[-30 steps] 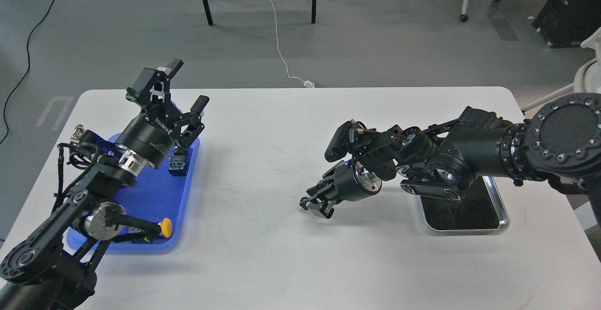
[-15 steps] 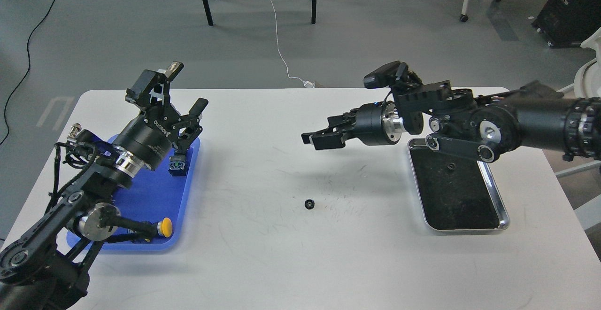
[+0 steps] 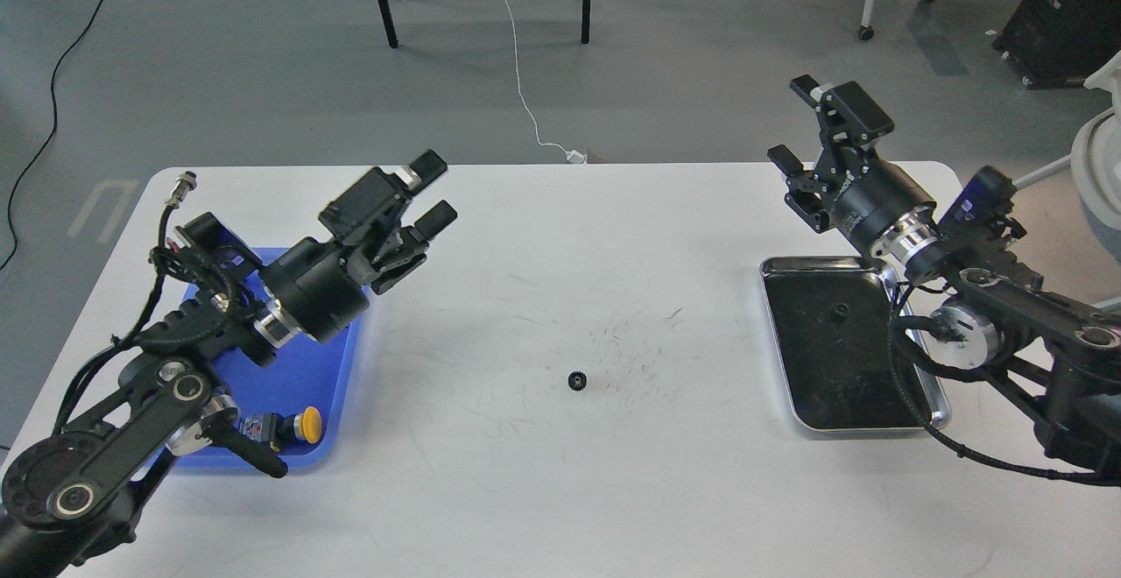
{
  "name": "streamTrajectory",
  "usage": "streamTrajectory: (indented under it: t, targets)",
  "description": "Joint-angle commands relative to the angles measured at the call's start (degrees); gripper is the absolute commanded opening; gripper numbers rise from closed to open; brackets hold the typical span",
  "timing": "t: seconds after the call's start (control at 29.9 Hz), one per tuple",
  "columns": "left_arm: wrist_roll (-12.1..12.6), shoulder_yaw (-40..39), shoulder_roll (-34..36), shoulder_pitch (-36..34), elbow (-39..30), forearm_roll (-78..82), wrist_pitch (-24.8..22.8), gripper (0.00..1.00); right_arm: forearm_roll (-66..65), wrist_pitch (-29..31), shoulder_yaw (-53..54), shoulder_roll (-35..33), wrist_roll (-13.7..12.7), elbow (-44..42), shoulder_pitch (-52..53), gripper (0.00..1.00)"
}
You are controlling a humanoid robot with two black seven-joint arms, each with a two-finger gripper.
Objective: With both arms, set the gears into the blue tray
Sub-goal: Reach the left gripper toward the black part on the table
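My right hand [image 3: 810, 153] has pulled back, fingers apart and empty, leaving the gear [image 3: 576, 380] mid-worktop [image 3: 560, 490]; my open left hand [image 3: 419, 201] swings over to carry it to the tray [image 3: 302, 381].

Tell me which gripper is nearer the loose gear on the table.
Left. The left gripper hangs up-left of the gear; the right gripper is farther, up-right beyond the steel tray.
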Motion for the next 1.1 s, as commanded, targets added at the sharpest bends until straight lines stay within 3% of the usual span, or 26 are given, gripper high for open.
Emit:
streamTrajectory:
  t: [0.0, 0.2, 0.33, 0.64, 0.94, 1.07]
  targets:
    - [-2.2, 8.2, 0.6, -7.1, 0.0, 13.4, -0.8, 0.98, 5.8, 3.1, 6.4, -2.2, 0.0, 0.5, -6.5, 0.99]
    - [-2.3, 23.7, -0.3, -21.2, 4.0, 40.3, 0.4, 0.98, 5.8, 6.2, 10.7, -3.5, 0.0, 0.6, -12.6, 0.99]
    - [-2.3, 29.7, -6.8, -25.5, 12.8, 49.7, 6.2, 0.98, 5.7, 6.2, 11.8, -3.7, 0.0, 0.6, -14.3, 0.99]
    - [-2.3, 40.0, -11.3, -29.1, 25.0, 49.7, 10.9, 0.94, 5.7, 6.2, 12.0, -4.7, 0.0, 0.9, -14.6, 0.99]
    - [-2.3, 41.6, -12.4, -28.9, 26.3, 49.7, 11.0, 0.65, 5.6, 6.2, 12.0, -4.9, 0.0, 0.9, -14.6, 0.99]
    - [-2.3, 41.6, -13.3, -28.7, 26.5, 49.7, 11.1, 0.64, 5.6, 6.2, 12.0, -4.9, 0.0, 0.9, -15.0, 0.99]
